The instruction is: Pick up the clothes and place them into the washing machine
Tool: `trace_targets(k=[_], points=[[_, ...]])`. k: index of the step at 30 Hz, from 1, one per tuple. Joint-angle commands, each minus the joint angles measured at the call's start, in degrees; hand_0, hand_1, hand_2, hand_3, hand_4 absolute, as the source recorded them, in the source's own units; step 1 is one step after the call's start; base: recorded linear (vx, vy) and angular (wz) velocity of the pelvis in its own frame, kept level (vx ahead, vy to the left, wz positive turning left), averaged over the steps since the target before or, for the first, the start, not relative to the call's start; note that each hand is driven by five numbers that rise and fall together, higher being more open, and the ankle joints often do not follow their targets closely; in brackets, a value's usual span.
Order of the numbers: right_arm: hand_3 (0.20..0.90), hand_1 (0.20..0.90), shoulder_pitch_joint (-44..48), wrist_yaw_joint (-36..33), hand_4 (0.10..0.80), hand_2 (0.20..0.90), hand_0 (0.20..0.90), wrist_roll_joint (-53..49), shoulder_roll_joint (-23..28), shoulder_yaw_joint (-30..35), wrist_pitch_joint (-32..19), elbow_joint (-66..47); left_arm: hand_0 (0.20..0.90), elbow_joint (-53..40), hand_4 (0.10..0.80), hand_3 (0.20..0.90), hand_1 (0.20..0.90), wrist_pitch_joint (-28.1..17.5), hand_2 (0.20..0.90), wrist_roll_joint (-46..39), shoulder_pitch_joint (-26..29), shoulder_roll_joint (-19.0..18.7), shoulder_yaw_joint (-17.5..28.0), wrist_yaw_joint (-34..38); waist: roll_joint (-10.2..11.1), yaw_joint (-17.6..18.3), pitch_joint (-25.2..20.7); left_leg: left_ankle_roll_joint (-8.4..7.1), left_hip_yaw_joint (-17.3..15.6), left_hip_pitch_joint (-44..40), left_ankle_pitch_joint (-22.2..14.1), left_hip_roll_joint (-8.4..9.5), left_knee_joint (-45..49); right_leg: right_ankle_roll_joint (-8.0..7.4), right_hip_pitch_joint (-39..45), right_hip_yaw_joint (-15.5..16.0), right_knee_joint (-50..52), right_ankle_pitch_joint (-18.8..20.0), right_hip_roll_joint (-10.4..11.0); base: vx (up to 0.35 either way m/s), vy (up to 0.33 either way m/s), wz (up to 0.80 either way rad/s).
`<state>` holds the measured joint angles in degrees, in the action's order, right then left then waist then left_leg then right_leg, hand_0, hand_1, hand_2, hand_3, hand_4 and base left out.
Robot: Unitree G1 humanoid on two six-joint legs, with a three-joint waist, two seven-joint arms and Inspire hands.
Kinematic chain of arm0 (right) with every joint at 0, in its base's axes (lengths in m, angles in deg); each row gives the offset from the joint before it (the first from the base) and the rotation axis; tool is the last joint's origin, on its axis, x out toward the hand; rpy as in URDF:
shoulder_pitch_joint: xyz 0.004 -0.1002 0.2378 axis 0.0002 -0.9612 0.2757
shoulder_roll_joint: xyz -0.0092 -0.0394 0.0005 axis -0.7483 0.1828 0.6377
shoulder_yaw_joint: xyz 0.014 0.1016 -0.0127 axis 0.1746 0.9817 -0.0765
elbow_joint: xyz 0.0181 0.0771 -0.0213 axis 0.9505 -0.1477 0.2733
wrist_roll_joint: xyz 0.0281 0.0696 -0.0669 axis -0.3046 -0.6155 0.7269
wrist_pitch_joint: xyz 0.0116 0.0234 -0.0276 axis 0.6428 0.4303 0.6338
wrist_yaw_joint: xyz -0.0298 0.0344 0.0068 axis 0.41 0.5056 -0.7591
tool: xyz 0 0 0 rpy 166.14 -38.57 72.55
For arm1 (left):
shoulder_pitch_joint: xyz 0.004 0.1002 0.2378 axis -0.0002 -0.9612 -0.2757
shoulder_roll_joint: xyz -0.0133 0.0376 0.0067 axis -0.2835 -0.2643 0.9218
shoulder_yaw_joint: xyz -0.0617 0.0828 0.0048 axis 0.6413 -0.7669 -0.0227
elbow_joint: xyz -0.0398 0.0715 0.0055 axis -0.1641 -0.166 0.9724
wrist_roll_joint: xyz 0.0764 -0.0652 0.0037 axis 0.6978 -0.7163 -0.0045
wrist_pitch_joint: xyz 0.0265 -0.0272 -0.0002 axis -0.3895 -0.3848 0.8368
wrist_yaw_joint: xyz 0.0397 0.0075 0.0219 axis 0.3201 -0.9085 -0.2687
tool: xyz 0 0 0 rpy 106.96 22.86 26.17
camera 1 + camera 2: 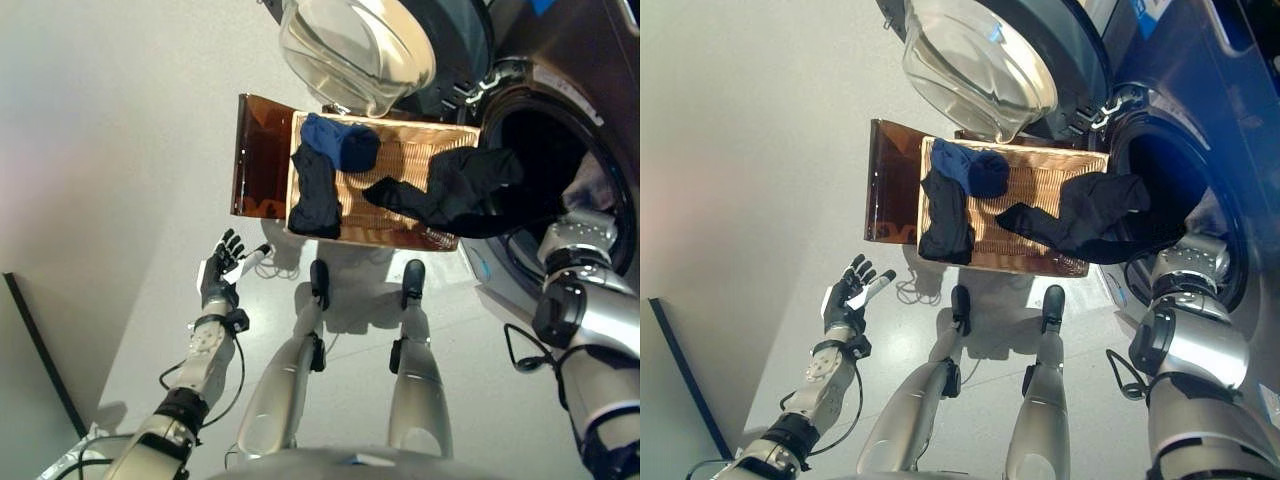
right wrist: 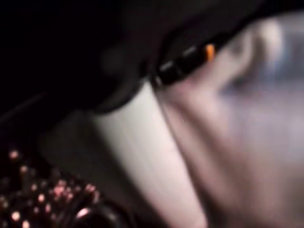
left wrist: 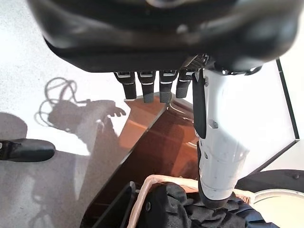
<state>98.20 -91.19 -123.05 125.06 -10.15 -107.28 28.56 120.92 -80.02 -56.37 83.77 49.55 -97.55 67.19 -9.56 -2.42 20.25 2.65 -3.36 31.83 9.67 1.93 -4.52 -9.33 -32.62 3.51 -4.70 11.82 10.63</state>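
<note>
Clothes (image 1: 455, 195) trail into the washing machine (image 1: 560, 140), hiding right-hand fingers; left hand (image 1: 220, 265) spread, empty.

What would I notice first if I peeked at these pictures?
Probably the black garment stretched from the wicker basket into the dark mouth of the washing machine, where the robot's right arm reaches in with its hand hidden. Above the basket hangs the machine's big glass door, swung open. In the basket lie a blue garment and another dark garment, while the left hand hovers open over the floor.
</note>
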Motion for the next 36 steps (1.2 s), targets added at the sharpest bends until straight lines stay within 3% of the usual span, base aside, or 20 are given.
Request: trace_targets(k=[1, 7, 11, 13, 15, 16, 17, 22, 36], points=[[0.900, 0.900, -0.06, 2.82, 0.800, 0.900, 0.900, 2.73, 8.27, -5.36, -7.32, -4.30, 0.900, -1.34, 0.800, 0.900, 0.900, -3.67, 0.900, -1.01, -2.77, -1.75, 3.26, 0.27, 1.31, 0.51, -3.61, -6.34, -0.06, -2.68, -3.84, -0.15, -0.32, 1.19, 2.68, 1.11, -0.01, -0.95, -1.00, -0.003, 0.016, -0.04], [0.900, 0.900, -1.97, 6.17, 0.800, 0.900, 0.900, -2.40, 1.53, -4.13, -9.36, -7.55, 0.900, 0.49, 0.800, 0.900, 0.900, -3.30, 0.900, -2.39, -1.72, -0.74, 3.11, -0.12, 2.13, 0.83, -3.72, -6.38, -0.40, -2.90, -4.26, -0.27, 0.61, 1.26, 3.30, 1.15, -0.16, -0.89, -1.00, 0.000, 0.000, 0.00], [0.900, 0.900, -5.04, 6.83, 0.800, 0.900, 0.900, 0.79, -3.66, -6.54, -8.31, -11.12, 0.900, 0.53, 0.800, 0.900, 0.900, -3.51, 0.900, -2.89, -1.62, -0.52, 3.99, -0.22, 2.73, 1.10, -3.64, -6.30, -0.60, -3.07, -4.58, -0.25, 1.36, 1.39, 3.67, 1.03, 0.09, -0.89, -0.89, 0.000, 0.000, 0.00], [0.900, 0.900, -7.42, 6.85, 0.800, 0.900, 0.900, 7.98, -3.59, -9.46, -4.76, -11.59, 0.900, 0.39, 0.800, 0.900, 0.900, -3.70, 0.900, -2.34, -1.94, -0.70, 4.59, -0.20, 3.16, 1.25, -3.36, -6.24, -0.63, -3.24, -4.75, -0.24, 1.71, 1.50, 3.95, 1.06, 0.24, -0.97, -0.92, 0.000, 0.000, 0.00], [0.900, 0.900, -11.12, 5.02, 0.800, 0.900, 0.900, 21.34, -4.27, -14.85, -1.10, -13.93, 0.900, -0.33, 0.800, 0.900, 0.900, -4.46, 0.900, -1.10, -2.42, -1.24, 5.77, 0.03, 3.49, 1.46, -2.92, -6.19, -0.76, -3.33, -4.99, -0.31, 2.26, 1.57, 4.19, 1.03, 0.48, -1.09, -0.95, -0.038, -0.014, 0.01], [0.900, 0.900, -14.97, 2.91, 0.800, 0.900, 0.900, 34.47, -4.65, -18.90, 1.66, -17.80, 0.900, -1.25, 0.800, 0.900, 0.900, -5.14, 0.900, 0.85, -2.76, -1.74, 6.98, 0.52, 3.85, 1.71, -2.52, -6.12, -0.75, -3.16, -4.83, -0.36, 2.62, 1.63, 4.14, 1.08, 0.71, -0.95, -0.90, -0.053, -0.009, 0.02], [0.900, 0.900, -15.08, 2.53, 0.800, 0.900, 0.900, 34.81, -4.83, -18.87, 1.79, -18.16, 0.900, -1.30, 0.800, 0.900, 0.900, -5.12, 0.900, 0.91, -2.82, -1.74, 7.02, 0.57, 3.90, 1.79, -2.70, -6.08, -0.73, -2.85, -4.58, -0.28, 2.61, 1.64, 3.88, 1.09, 0.65, -0.74, -0.82, -0.041, -0.020, 0.03], [0.900, 0.900, -22.75, 0.49, 0.800, 0.900, 0.900, 60.92, -5.03, -26.38, 8.18, -23.63, 0.900, -0.99, 0.800, 0.900, 0.900, -6.88, 0.900, 5.38, -2.50, -1.81, 10.25, 1.53, 4.79, 1.99, -2.33, -5.92, -0.24, -2.45, -4.46, -0.37, 3.51, 1.61, 4.13, 1.67, 1.01, -0.78, -0.84, -0.022, -0.036, 0.10], [0.900, 0.900, -23.84, -0.70, 0.800, 0.900, 0.900, 95.25, -3.25, -38.21, 18.86, -23.64, 0.900, -1.71, 0.800, 0.900, 0.900, -7.20, 0.900, 9.43, -2.01, -1.15, 13.35, 2.09, 5.85, 1.30, -2.44, -5.72, 0.46, -1.41, -4.06, -0.35, 4.09, 1.61, 3.49, 1.90, 1.41, -0.70, -0.97, -0.004, -0.011, 0.02]])
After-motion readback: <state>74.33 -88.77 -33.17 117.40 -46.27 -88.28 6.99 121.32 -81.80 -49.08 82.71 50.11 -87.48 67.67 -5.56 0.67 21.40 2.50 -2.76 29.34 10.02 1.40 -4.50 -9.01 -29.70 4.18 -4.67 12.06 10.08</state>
